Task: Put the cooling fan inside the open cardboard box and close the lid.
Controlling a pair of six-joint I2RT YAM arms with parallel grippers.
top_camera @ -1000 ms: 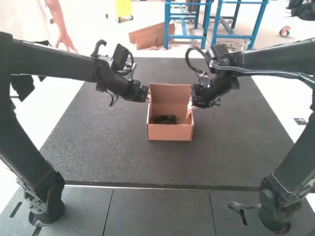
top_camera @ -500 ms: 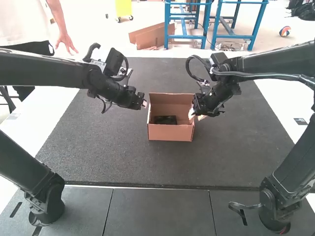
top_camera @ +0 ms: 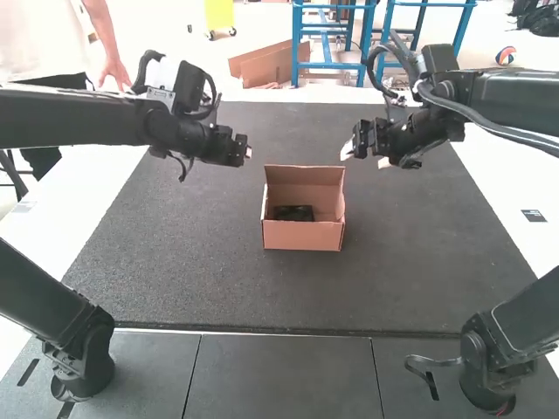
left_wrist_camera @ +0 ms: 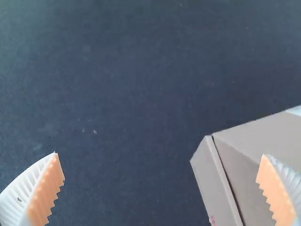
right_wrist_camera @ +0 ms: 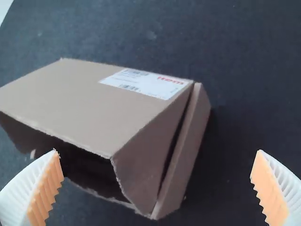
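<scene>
An open cardboard box (top_camera: 302,209) stands in the middle of the black mat, its lid upright at the back. The black cooling fan (top_camera: 291,212) lies inside on the box floor. My left gripper (top_camera: 241,151) hovers to the upper left of the box, open and holding nothing; a box corner (left_wrist_camera: 244,165) shows between its fingers. My right gripper (top_camera: 360,144) hangs to the upper right of the box, open and apart from it. In the right wrist view the box (right_wrist_camera: 101,117) is seen from behind, with its lid and a side flap.
The black mat (top_camera: 175,253) covers the table around the box, with bare room in front and to both sides. White floor borders the mat at left and right.
Both grippers have drawn up and back from the box sides. The left one moved left and away; the right one let go of the side flap and rose to the right.
</scene>
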